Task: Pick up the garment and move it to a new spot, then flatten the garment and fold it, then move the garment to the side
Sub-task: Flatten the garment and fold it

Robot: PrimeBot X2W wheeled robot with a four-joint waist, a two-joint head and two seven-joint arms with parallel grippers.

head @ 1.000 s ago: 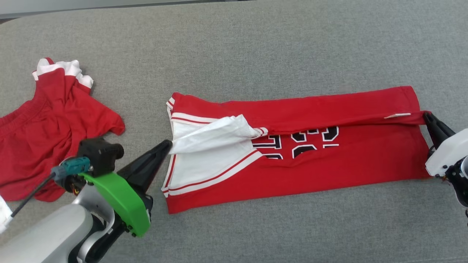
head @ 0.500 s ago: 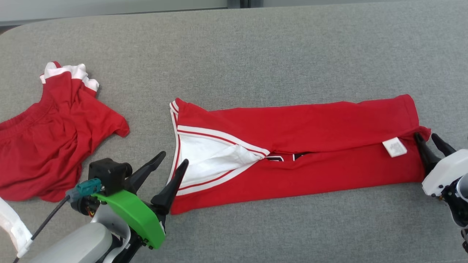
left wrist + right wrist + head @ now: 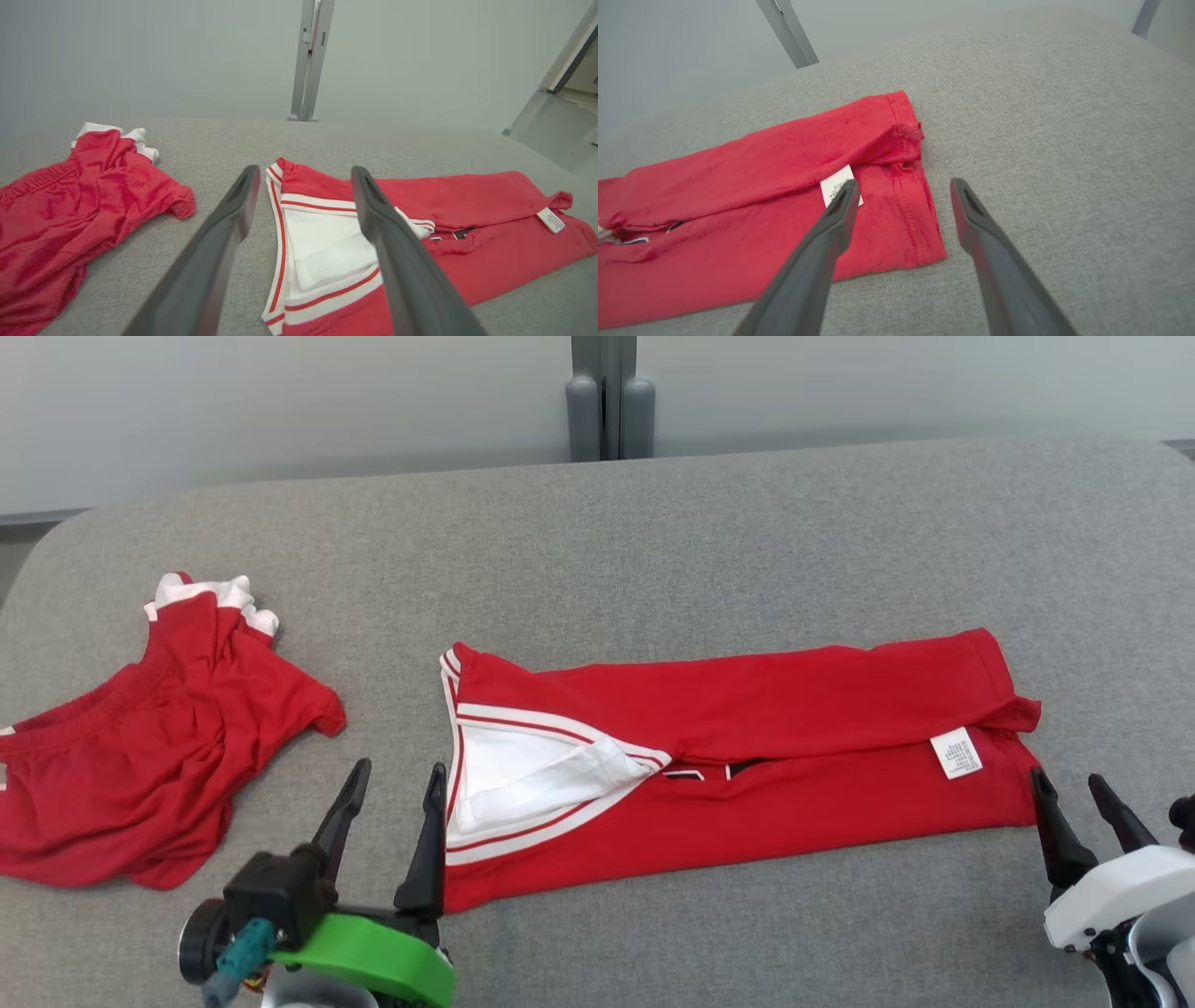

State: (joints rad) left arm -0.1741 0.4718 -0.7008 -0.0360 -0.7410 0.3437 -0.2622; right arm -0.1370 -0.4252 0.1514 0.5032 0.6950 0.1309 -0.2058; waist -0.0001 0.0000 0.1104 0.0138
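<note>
- A red garment [image 3: 747, 747] with white-and-red striped trim lies folded into a long band across the middle of the frame on the grey table [image 3: 747, 541]. Its two long edges are turned in toward the centre, so only slivers of black-and-white lettering show in the gap between them.
- The left end effector [image 3: 399, 768] stands at the lower left of the head view, fingers spread apart and holding nothing. Its inner finger is just beside the garment's trimmed end (the end where a white panel [image 3: 523, 775] shows inside the stripes).
- The right end effector [image 3: 1064, 777], at the lower right, is likewise parted and empty, its tips close to the garment's hemmed end.
- A white label [image 3: 956, 752] lies face up near that hemmed end, at the edge of the upper fold.
- A second red garment [image 3: 159, 756], crumpled with a bit of white at its top, sits at the left of the frame, well apart from the folded one.
- A grey post [image 3: 609, 401] rises at the top centre, beyond the table's far edge, against a pale wall.
</note>
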